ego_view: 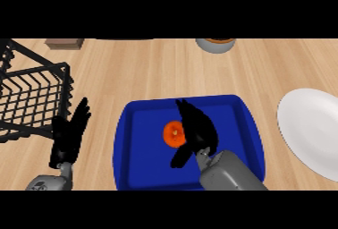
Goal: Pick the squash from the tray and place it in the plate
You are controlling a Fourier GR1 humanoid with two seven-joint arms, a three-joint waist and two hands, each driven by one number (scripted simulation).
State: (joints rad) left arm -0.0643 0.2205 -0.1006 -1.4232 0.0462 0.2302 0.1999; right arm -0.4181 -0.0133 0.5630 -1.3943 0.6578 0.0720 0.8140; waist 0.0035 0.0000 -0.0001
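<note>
Head view. The blue tray (247,120) is the reference point. The squash (173,134), a small orange rounded piece, lies on the tray floor near the middle, not yet lifted. The right hand (196,127) is over the tray, touching or just beside the squash on its right, fingers stretched along it and thumb low; it does not appear to have closed on anything. The left hand (69,132) rests left of the tray, open, fingers up. The white plate (310,129) sits right of the tray, apart from it.

Judgement: the step in hand is the grasp. Next the fingers must curl round the squash, lift it over the tray's raised rim, and carry it right to the plate.

Materials: the tray looks smooth with rounded corners; the plate is plain and glossy; a black wire basket (33,98) stands far left on the pale wood counter (152,67).
</note>
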